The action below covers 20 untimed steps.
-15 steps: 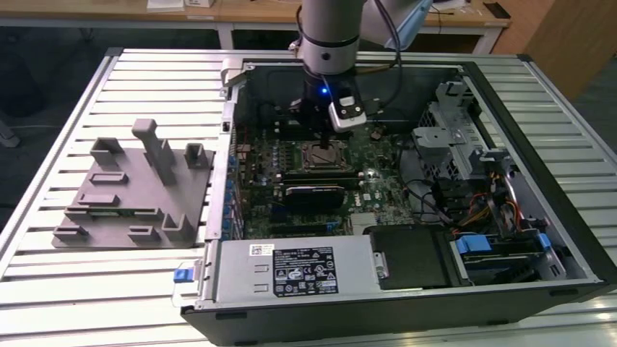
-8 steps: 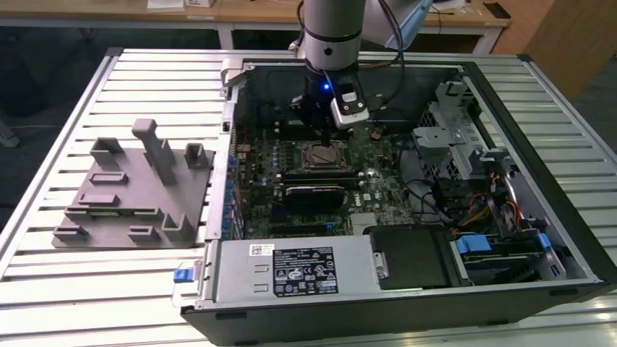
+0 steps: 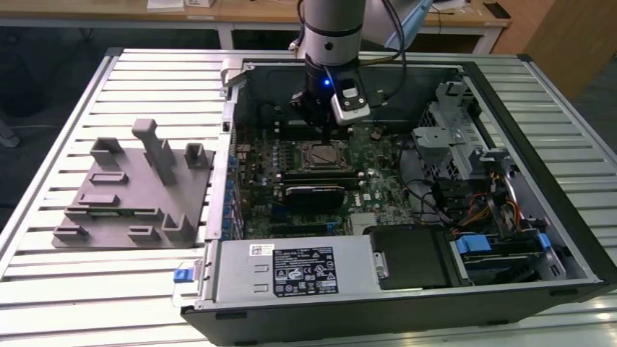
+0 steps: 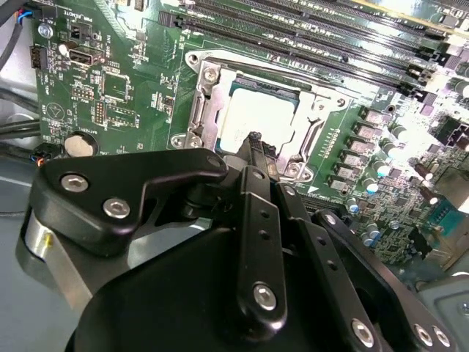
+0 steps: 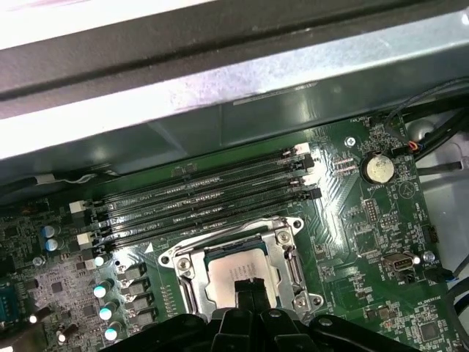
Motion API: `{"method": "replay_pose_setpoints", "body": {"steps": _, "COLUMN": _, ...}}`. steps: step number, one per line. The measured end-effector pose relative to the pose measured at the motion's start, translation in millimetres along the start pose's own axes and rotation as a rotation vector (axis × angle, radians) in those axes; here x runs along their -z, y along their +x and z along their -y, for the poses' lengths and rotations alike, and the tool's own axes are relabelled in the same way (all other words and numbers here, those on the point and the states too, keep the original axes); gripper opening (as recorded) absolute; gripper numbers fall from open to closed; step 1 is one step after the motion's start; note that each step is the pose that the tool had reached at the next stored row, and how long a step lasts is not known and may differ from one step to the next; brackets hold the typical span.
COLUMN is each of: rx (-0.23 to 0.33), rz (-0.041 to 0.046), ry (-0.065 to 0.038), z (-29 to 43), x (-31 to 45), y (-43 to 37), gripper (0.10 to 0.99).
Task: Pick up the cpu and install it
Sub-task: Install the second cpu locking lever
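End effector (image 4: 254, 139) is over the motherboard socket (image 4: 256, 121), fingertips pressed together at the near edge of the cpu (image 4: 253, 117), just beside or touching its silver lid — can't tell which. Nothing pinched between them.

cpu is already in the socket frame, flat and square to it, upper centre of the second wrist view, bottom centre of the first wrist view (image 5: 238, 273). Closed tips over a seated chip read to me as a press or seating check, not a carry.

Exterior view: arm comes straight down into the open PC case (image 3: 540, 289), end effector (image 3: 323, 131) just above the socket (image 3: 321, 154) at frame centre. Grey fixture (image 3: 135, 191) sits on the slatted desk (image 3: 58, 303), left of frame, well apart from the case. cpu too small to make out there.

Second wrist view gives the fingertip-to-lid relation. First wrist view adds the RAM slots (image 5: 205, 202), coin battery (image 5: 377, 169) and the case wall behind the socket.
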State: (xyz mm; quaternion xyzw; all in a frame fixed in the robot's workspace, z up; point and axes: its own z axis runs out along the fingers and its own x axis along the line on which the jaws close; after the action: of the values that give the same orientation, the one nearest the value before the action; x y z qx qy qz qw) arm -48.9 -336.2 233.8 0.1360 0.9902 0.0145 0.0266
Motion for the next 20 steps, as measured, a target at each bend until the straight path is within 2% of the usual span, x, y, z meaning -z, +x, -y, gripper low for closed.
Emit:
{"method": "replay_pose_setpoints", "body": {"steps": 6, "rx": 0.000, "rz": 0.0000, "ry": 0.000, "z": -0.1, "x": 2.9, "y": -0.1, "gripper": 0.106}}
{"method": "replay_pose_setpoints", "body": {"steps": 20, "rx": 0.000, "rz": 0.0000, "ry": 0.000, "z": 2.3, "x": 3.2, "y": -0.9, "gripper": 0.106}}
